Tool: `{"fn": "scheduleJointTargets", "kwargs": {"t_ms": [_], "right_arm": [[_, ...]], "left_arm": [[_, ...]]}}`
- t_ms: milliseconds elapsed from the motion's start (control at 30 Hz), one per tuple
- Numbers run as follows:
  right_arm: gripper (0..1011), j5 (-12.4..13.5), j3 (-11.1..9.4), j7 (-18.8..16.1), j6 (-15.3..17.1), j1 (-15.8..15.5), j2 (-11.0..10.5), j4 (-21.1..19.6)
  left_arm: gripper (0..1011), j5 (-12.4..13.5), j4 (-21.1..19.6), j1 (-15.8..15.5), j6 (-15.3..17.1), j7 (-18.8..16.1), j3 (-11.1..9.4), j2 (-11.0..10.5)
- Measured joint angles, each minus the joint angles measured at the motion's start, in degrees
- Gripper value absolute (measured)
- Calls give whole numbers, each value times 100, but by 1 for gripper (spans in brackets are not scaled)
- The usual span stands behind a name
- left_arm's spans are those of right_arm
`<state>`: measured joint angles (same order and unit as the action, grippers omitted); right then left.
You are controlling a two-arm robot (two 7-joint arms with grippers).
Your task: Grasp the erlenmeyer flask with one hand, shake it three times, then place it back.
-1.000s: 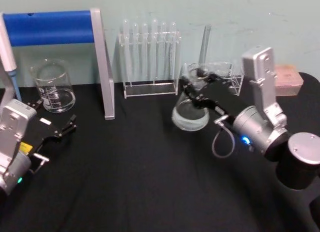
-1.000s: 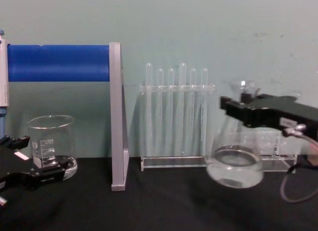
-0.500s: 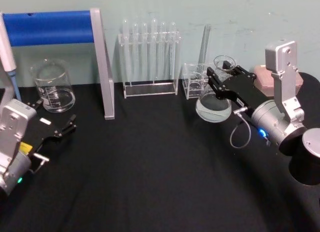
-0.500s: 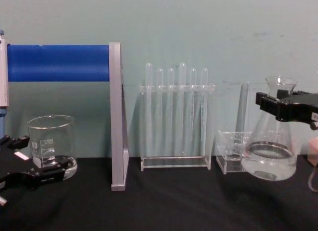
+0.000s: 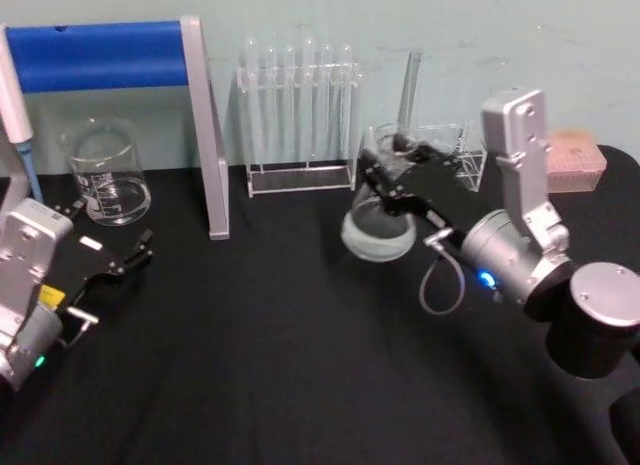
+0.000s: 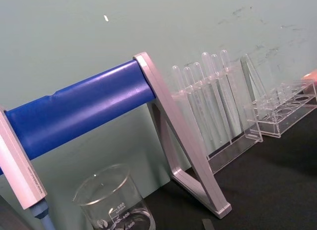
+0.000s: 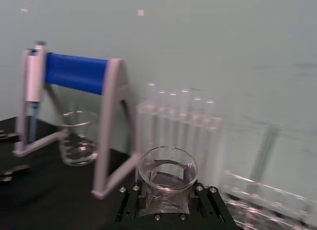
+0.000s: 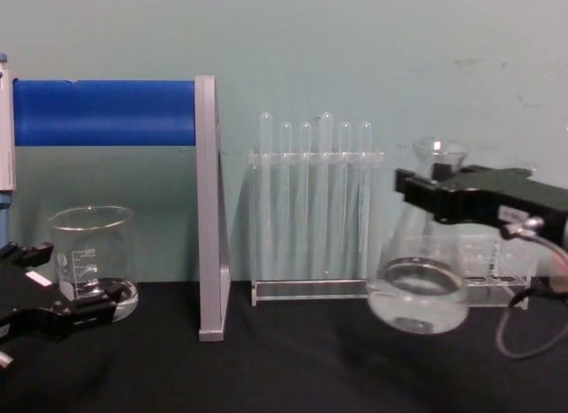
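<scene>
- The right end effector [image 5: 392, 177] grips the erlenmeyer flask [image 5: 378, 233] by its neck, centre-right in the head view.
- The flask hangs below the jaws with its long axis slightly tilted, base toward the lower left, apparently clear of the table [image 5: 280, 365].
- Setting it back likely means righting it, then lowering straight down.
- The left end effector [image 5: 110, 230] rests at lower left, jaws apart, well away.
</scene>
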<state>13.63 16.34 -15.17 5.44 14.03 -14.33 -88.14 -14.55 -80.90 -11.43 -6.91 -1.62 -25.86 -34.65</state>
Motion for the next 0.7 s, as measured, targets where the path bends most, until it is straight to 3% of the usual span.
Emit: {"fn": "scheduleJointTargets", "kwargs": {"t_ms": [367, 700], "right_arm": [[450, 12, 521, -442, 68, -8, 17, -175], [449, 94, 797, -625, 79, -30, -52, -283]], "left_arm": [[1001, 0, 0, 0, 0, 0, 0, 0], [1001, 0, 0, 0, 0, 0, 0, 0]]}}
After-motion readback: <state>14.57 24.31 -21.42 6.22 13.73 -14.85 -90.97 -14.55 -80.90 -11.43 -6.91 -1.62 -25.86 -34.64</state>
